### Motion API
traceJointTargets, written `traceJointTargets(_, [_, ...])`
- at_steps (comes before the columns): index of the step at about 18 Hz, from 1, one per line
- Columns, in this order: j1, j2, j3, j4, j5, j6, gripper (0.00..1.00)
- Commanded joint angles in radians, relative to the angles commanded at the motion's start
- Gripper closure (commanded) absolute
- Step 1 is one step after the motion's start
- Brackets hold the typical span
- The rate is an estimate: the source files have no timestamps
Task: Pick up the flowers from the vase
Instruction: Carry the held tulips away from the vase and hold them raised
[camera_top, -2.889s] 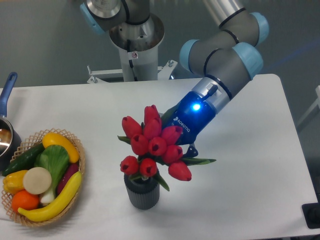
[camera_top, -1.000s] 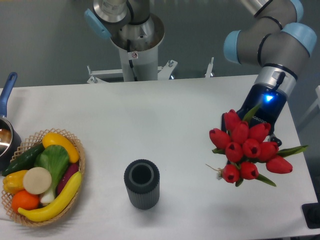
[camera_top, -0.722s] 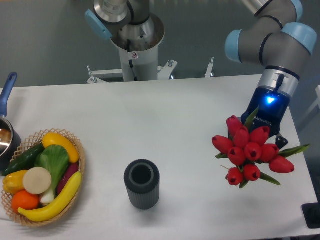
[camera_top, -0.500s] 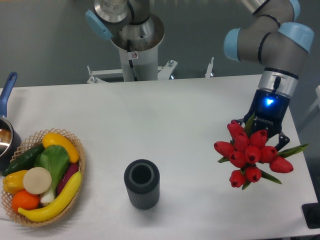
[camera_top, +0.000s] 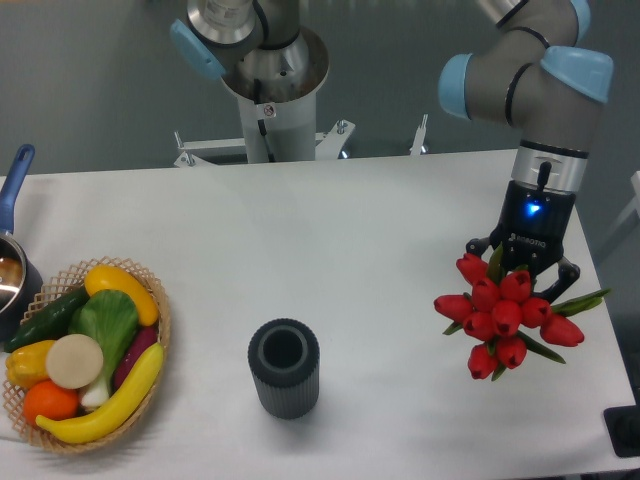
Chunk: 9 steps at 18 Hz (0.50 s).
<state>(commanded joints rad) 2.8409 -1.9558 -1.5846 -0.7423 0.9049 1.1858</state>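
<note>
Over at the right side of the table (camera_top: 380, 230), the gripper (camera_top: 522, 272) points down at a slant with its blue light lit, and the flowers (camera_top: 505, 315) sit at its fingertips. Its dark fingers (camera_top: 478, 244) show to either side of the top of the bunch, and the jaws are nearly closed on the stems, but the buds cover the place where fingertips and stems meet. The red tulip buds cluster tightly, with one narrow green leaf sticking out to the right past the bunch and another angling down to the lower right. Whether the bunch touches the tabletop or hangs just above it is not clear.

The vase (camera_top: 284, 366) stands upright well apart from the flowers, toward the front centre of the table, its round mouth open and dark inside. Further left, a wicker basket (camera_top: 160, 335) holds coloured vegetables, and beside it at the table's left edge a saucepan (camera_top: 12, 270) with a blue handle is partly cut off by the frame.
</note>
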Motion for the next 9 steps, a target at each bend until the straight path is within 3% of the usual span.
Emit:
traceJointTargets(4, [-0.037, 0.009, 0.015, -0.039, 0.213, 0.003, 0.92])
traceJointTargets(6, [-0.051, -0.003, 0.035, -0.049, 0.25, 0.024, 0.91])
traceJointTargets(7, [-0.064, -0.009, 0.063, -0.11, 0.322, 0.031, 0.91])
traceJointTargets(9, [-0.095, -0.021, 0.084, -0.166, 0.408, 0.063, 0.91])
